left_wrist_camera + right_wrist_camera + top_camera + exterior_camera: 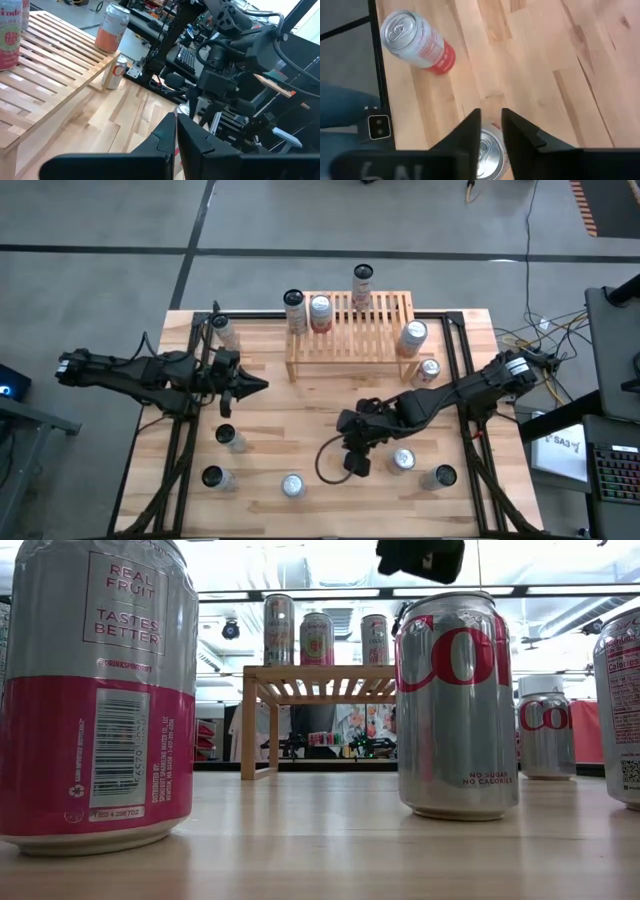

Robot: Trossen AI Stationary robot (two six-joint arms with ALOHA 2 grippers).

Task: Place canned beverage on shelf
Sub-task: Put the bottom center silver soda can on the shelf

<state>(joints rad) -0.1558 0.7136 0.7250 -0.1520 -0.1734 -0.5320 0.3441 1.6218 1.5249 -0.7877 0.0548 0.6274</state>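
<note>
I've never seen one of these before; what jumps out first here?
A small wooden shelf at the table's far side, with four cans on top. More cans stand scattered on the table around it. Near the front, the right pincer hangs over a silver can, fingers slightly apart; the left pincer waits shut.

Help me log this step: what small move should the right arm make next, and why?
Probably open the right claw wider and lower it over the silver can directly beneath it. Its fingers stand only slightly parted, too narrow for the can, which sits upright on the table, not yet on the shelf.
</note>
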